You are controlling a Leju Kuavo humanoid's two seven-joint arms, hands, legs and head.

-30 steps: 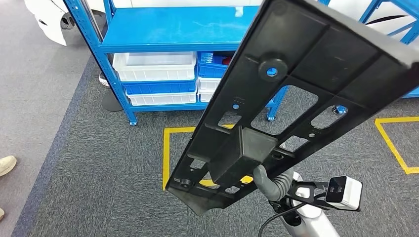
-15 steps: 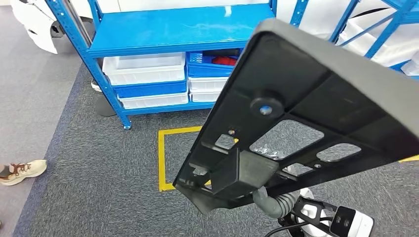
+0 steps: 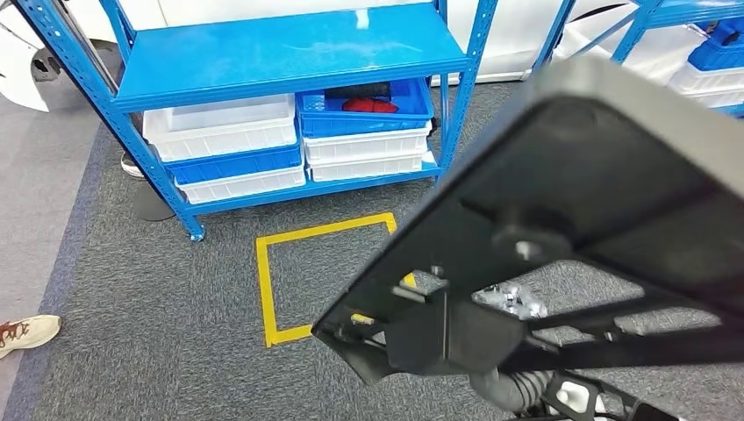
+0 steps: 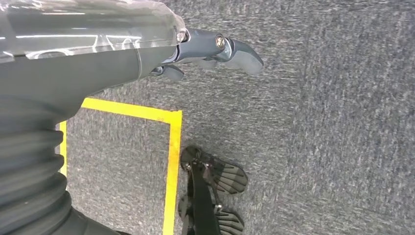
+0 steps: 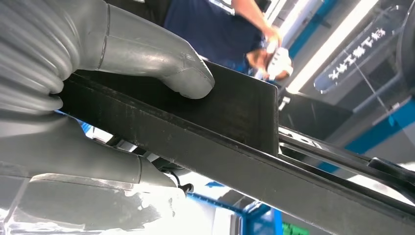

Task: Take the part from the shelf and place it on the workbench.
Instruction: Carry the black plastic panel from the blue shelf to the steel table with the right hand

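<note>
1. Right hand (image 5: 98,98) clamped on the black part (image 5: 235,147), thumb pressed on the boxy block of it (grey ribbed wrist just behind).
2. Part (image 3: 579,237) held up close under the head camera, tilted, ribs and cut-outs facing up, well apart from the shelf (image 3: 289,53).
3. Right hand (image 3: 513,390) glimpsed beneath the part's near end.
4. Left hand (image 4: 210,51) hanging over the carpet (image 4: 318,122), holding nothing, fingers loosely extended.
5. Yellow tape square (image 3: 325,276) on the carpet in front of the shelf.
6. White and blue bins (image 3: 298,145) stacked on the shelf's lower level.
7. A shoe (image 3: 31,333) at the far left edge; a person (image 5: 220,29) beyond the part in the right wrist view.
</note>
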